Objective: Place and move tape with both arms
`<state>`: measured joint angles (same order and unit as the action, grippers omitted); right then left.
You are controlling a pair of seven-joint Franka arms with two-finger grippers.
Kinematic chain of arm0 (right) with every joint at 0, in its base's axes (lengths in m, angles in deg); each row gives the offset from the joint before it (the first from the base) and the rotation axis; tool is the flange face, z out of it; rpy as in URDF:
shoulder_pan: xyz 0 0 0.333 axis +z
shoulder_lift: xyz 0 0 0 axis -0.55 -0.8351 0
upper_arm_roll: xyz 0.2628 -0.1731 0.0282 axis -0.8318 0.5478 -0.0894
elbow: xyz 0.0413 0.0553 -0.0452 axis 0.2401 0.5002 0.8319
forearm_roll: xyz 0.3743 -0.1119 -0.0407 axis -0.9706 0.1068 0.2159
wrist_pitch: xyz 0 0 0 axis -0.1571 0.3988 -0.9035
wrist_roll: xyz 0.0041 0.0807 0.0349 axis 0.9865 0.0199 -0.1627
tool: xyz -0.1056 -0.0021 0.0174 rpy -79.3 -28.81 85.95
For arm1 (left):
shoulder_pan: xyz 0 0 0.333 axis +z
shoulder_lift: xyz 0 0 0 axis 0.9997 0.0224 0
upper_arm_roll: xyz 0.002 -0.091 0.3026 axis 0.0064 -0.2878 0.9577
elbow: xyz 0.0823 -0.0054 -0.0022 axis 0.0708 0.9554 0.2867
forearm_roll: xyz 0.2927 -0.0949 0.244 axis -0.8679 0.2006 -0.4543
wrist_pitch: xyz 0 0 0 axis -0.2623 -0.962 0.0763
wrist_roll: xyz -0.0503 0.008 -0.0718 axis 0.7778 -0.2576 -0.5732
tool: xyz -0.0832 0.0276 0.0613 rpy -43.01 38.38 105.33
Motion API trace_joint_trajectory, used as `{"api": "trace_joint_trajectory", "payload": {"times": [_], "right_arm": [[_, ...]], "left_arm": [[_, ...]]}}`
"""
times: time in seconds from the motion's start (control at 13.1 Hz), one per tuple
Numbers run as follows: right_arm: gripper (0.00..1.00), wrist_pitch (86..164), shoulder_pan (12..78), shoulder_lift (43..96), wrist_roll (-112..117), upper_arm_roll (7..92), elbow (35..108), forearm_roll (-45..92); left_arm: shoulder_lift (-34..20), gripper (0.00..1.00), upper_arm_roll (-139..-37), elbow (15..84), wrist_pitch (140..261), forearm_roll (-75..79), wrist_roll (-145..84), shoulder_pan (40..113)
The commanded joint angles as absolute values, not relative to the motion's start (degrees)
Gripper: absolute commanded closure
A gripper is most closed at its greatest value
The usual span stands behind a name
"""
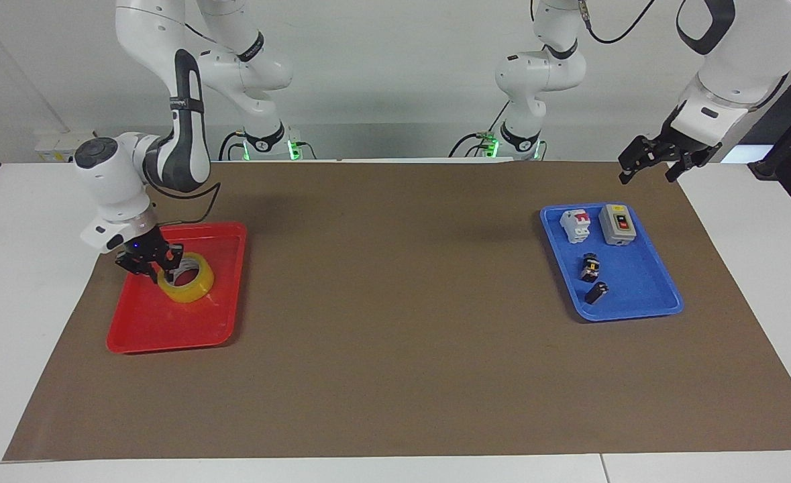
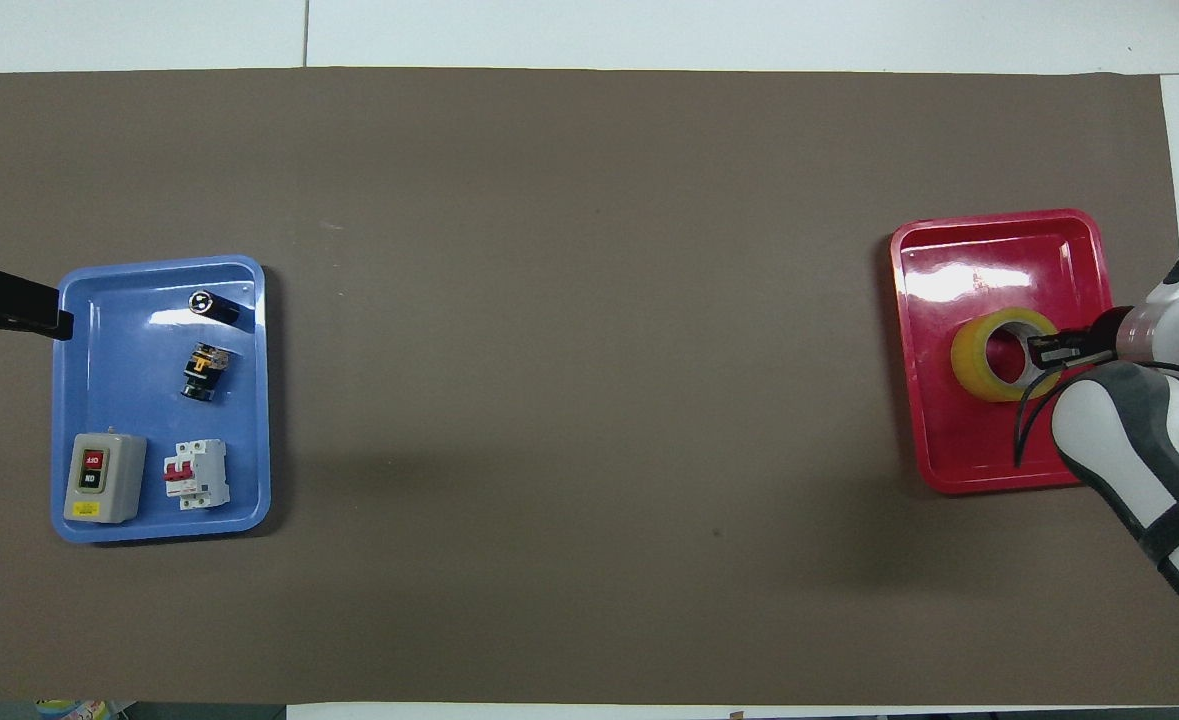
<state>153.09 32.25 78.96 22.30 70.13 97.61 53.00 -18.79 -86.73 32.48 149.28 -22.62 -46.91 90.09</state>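
The tape, a yellow ring with a white core, lies flat in the red tray at the right arm's end of the table. My right gripper is down at the ring's wall, on the side away from the table's middle. Whether it still grips the ring does not show. My left gripper hangs open and holds nothing, in the air beside the blue tray. The left arm waits.
In the blue tray at the left arm's end lie a grey switch box, a white and red breaker, a black-and-yellow part and a small black cylinder. A brown mat covers the table.
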Motion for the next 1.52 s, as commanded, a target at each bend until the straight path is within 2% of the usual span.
{"api": "trace_joint_trajectory", "payload": {"times": [0.0, 0.38, 0.61, 0.84, 0.99, 1.22, 1.45], "right_arm": [[0.0, 142.9, 32.05, 80.82, 21.37, 69.22, 91.97, 51.57], [0.0, 111.18, 31.88, 86.18, 6.89, 66.66, 75.27, 51.04], [0.0, 95.16, 31.7, 87.6, 0.18, 65.7, 65.42, 51.92], [0.0, 89.33, 31.7, 87.95, 0.35, 65.26, 59.44, 53.93], [0.0, 88.18, 32.14, 87.69, 0.17, 64.73, 56.61, 54.38], [0.0, 92.28, 30.22, 85.85, 0.35, 62.45, 55.91, 54.39], [0.0, 91.08, 29.5, 85.49, 0.35, 62.62, 54.41, 54.55]], "left_arm": [[-19.28, 0.0, -86.38, 32.36, 148.33, -21.66, -47.49, 90.12], [-19.28, 0.0, -86.38, 32.44, 148.33, -21.66, -47.49, 90.21], [-19.28, 0.0, -86.38, 32.36, 148.33, -21.66, -47.49, 90.21], [-19.28, 0.0, -86.38, 32.44, 148.33, -21.66, -47.49, 90.21], [-19.28, 0.0, -86.38, 32.44, 148.33, -21.66, -47.49, 90.21], [-19.28, 0.0, -86.38, 32.36, 148.33, -21.66, -47.49, 90.21], [-19.28, 0.0, -86.38, 32.36, 148.33, -21.66, -47.49, 90.12]]}}
